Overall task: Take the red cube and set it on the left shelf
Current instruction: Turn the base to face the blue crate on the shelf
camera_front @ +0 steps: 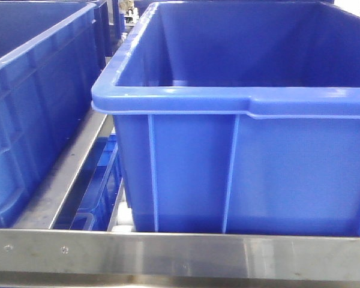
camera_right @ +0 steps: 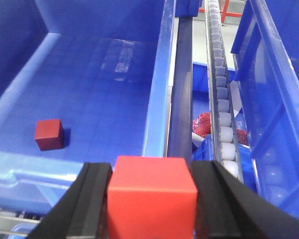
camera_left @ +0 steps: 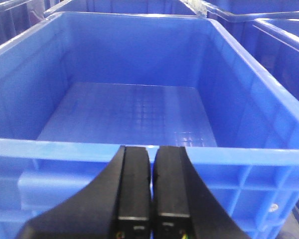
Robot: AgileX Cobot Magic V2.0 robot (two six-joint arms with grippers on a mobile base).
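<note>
Clerk: Item one, red cube (camera_right: 152,204). Location?

Checker: Between the fingers of the right gripper (camera_right: 152,172), clamped on both side faces, top face showing. It hangs just short of the near rim of a blue crate (camera_right: 157,89), off the crate floor.

Clerk: Item two, left gripper (camera_left: 153,159).

Checker: Fingers drawn together, a hairline gap only, nothing between them. It hovers at the near rim of an empty crate (camera_left: 129,114).

Clerk: Item three, left shelf (camera_front: 168,258).

Checker: Steel rack, riveted rail along its front edge, large ribbed crate (camera_front: 240,162) standing just behind the rail. A roller track (camera_right: 222,99) runs along the right side of the crate in the right wrist view.

Clerk: Other contents?

Checker: One darker red cube (camera_right: 49,134), lying on the crate floor by its near left corner. Not the held one. Also a red netted object (camera_right: 204,124) under the rollers, unidentified.

Clerk: Step in hand?

Checker: Judged as transport to placement: the pick is done, the release is not.

Clerk: Next move requires?

Checker: Probably carrying the cube forward past the rim, lowering it toward open floor well apart from the darker cube, then parting the fingers. The near rim is the likely snag.
</note>
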